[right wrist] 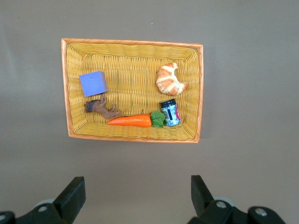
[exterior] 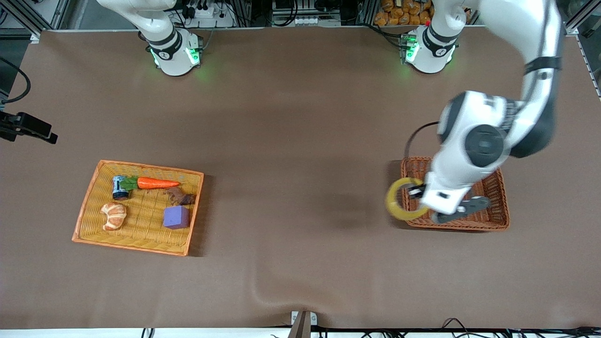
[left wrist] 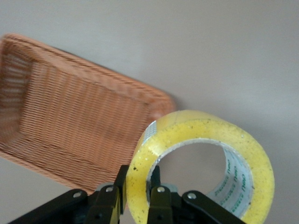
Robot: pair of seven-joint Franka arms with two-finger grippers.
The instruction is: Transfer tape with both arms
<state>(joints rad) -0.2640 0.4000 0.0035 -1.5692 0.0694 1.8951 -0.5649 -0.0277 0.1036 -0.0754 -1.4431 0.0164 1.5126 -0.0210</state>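
- Brown cloth covers the table (exterior: 291, 141) from end to end, and I see the two arm bases along its top edge in my front view.
- At the left arm's end of the table sits a dark orange-brown wicker basket (exterior: 493, 220), with nothing visible on the part of its floor that I can see.
- I have the left gripper (exterior: 414, 190) hanging over the rim of that basket that faces the table's middle, its fingers (left wrist: 158, 196) pinched tight on the wall of the tape (exterior: 399, 201).
- From the left wrist view, the tape (left wrist: 201, 163) is a yellow roll held roughly flat, one finger inside the ring and one outside, clear of the basket (left wrist: 74, 130) and the cloth.
- At the right arm's end lies a yellow wicker basket (exterior: 89, 197) holding a carrot (exterior: 157, 183), a small can (exterior: 119, 188), a croissant (exterior: 114, 216), a purple cube (exterior: 176, 217) and a small brown figure (exterior: 179, 197).
- My right gripper (right wrist: 135, 200) waits high over the cloth just beside that yellow basket (right wrist: 65, 93), jaws spread wide and holding nothing.
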